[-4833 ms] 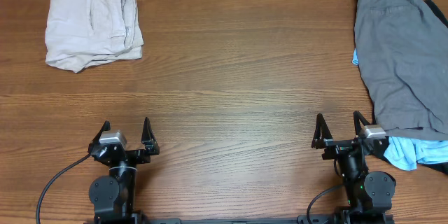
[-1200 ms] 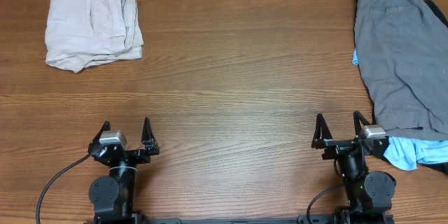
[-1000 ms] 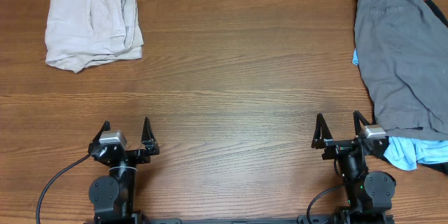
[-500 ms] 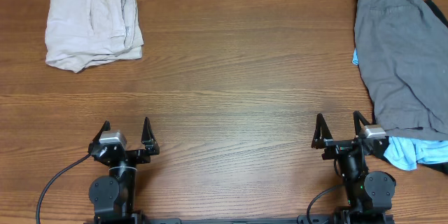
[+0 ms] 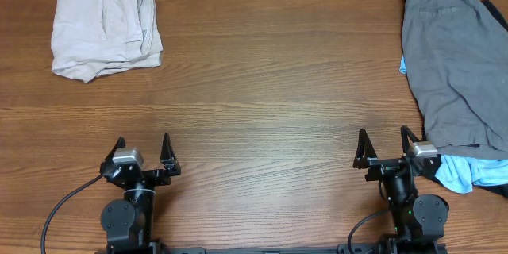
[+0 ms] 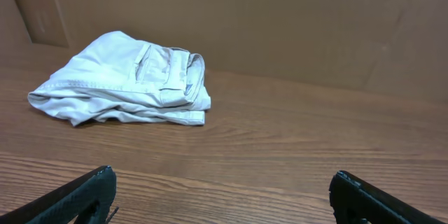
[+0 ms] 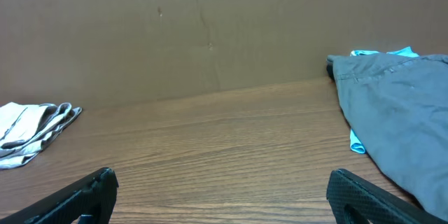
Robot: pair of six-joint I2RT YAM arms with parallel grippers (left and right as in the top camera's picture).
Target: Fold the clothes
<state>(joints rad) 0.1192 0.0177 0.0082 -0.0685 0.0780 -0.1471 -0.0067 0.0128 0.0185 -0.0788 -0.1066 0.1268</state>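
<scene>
A folded beige garment (image 5: pixel 105 30) lies at the far left of the wooden table; it also shows in the left wrist view (image 6: pixel 126 80) and at the left edge of the right wrist view (image 7: pixel 31 131). A grey garment (image 5: pixel 452 63) lies unfolded on a pile at the far right, over a light blue garment (image 5: pixel 456 176) and something black (image 5: pixel 496 12). The grey garment also shows in the right wrist view (image 7: pixel 406 112). My left gripper (image 5: pixel 143 152) is open and empty near the front edge. My right gripper (image 5: pixel 387 147) is open and empty, just left of the pile's near end.
A brown cardboard wall (image 6: pixel 280 21) stands along the far edge of the table. Bare wood (image 5: pixel 270 87) lies between the two heaps of clothes.
</scene>
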